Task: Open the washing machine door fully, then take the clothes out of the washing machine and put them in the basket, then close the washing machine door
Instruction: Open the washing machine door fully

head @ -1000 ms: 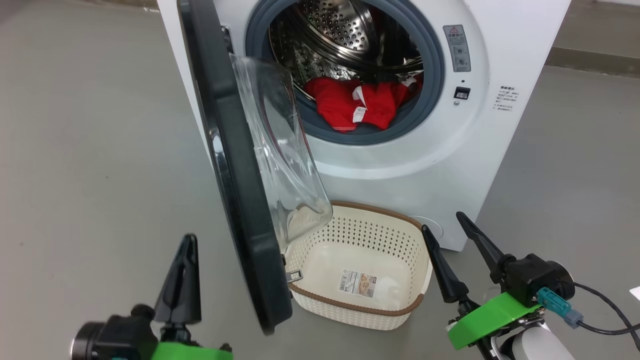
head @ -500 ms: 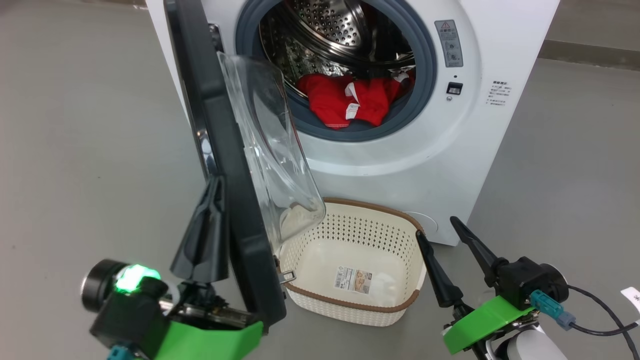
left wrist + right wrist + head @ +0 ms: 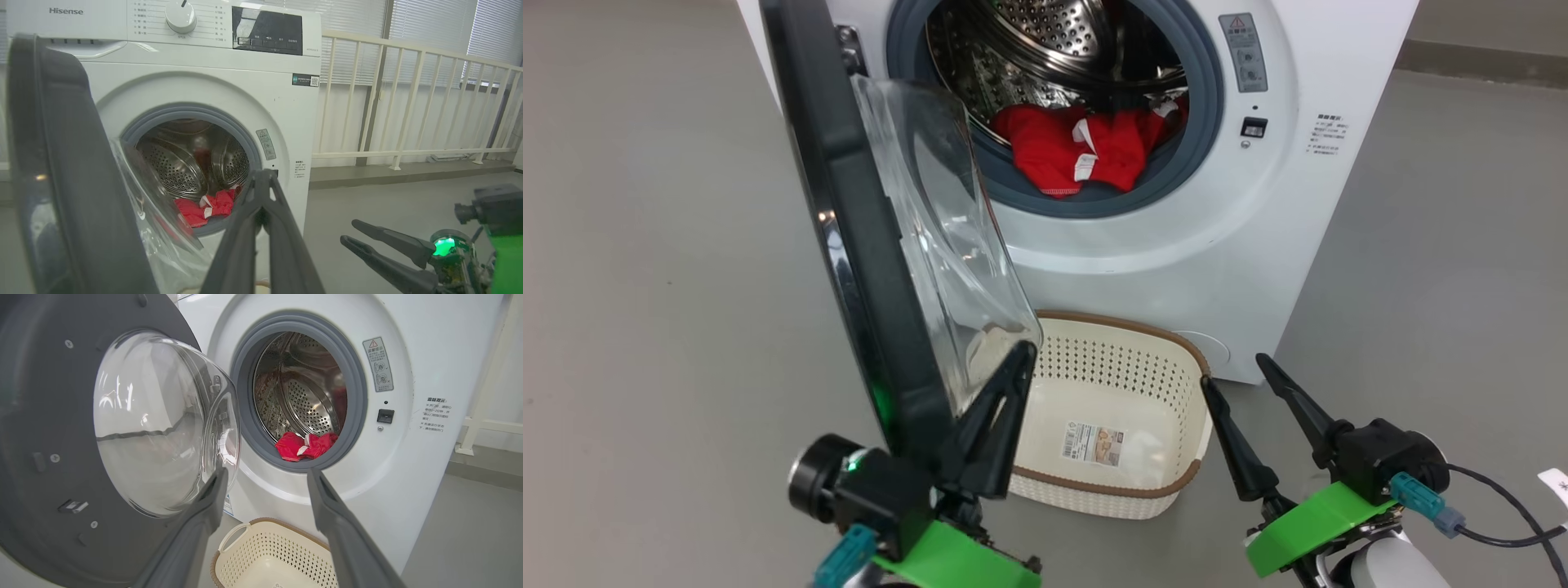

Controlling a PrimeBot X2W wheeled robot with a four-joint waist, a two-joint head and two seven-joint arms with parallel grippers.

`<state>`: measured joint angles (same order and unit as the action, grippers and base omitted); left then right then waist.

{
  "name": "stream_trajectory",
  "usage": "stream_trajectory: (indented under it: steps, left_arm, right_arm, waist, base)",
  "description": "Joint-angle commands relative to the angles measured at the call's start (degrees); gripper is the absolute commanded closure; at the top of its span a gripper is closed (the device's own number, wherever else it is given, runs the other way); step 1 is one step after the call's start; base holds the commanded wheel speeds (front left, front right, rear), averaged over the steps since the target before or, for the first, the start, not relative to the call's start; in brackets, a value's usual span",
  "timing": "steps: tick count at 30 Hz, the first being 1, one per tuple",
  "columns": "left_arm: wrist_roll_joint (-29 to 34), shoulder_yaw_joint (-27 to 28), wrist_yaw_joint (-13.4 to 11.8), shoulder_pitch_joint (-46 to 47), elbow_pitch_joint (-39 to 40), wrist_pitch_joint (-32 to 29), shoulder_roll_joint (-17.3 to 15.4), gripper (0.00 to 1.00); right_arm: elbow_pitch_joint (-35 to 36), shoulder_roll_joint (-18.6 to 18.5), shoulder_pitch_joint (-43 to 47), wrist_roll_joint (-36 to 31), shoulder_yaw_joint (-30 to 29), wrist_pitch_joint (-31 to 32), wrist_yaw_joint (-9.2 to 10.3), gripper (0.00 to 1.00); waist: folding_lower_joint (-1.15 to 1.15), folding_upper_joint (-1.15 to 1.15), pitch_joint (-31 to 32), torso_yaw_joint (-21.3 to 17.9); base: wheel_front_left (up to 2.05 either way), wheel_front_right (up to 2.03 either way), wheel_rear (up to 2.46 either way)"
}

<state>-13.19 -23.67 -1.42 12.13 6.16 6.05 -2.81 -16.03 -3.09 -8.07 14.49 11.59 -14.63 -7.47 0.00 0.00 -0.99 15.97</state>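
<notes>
door part open; red jersey in drum; no clothes in basket.
the round washing machine door, a glossy black rim around a clear domed glass bowl, stands roughly edge-on in the head view and is not fully open. the left gripper, fingers pressed together and empty, sits at the door's inner side by the lower glass; contact cannot be confirmed. the right gripper, fingers spread wide and empty, hovers beside the cream perforated plastic basket, which sits below the white front-loading washing machine. the bright red jersey clothes lie at the drum's front lip. expect light, limp, snag-prone fabric: pinch a raised fold. the door is rigid and its rim likely slippery: push the rim, not the glass.
</notes>
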Motion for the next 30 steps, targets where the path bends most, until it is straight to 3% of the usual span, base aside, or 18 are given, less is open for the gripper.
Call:
stream_trajectory:
  steps: [1, 18, 30]
  left_arm:
    - [-0.87, 1.23, -0.15, 1.22, 0.16, -1.28, -0.20, 1.00]
    - [-2.84, 2.62, -3.31, -0.42, -5.08, -4.35, -0.49, 1.00]
    - [-3.83, 5.11, -5.00, -1.47, -6.09, -5.35, -2.59, 1.00]
  right_arm:
    - [1.55, 0.21, -1.97, 0.77, 0.56, -0.37, -0.02, 0.00]
    - [1.58, 0.21, -2.02, 0.72, -0.33, -0.37, -0.02, 0.00]
    - [0.65, 0.21, -1.96, 2.36, 0.81, -0.37, -0.02, 0.00]
  waist:
    - [0.00, 0.00, -0.45, -0.22]
    - [0.00, 0.00, -1.26, 1.38]
    - [0.00, 0.00, -0.61, 3.82]
  base:
    - [0.00, 0.00, 0.00]
    - [0.00, 0.00, 0.00]
    - [0.00, 0.00, 0.00]
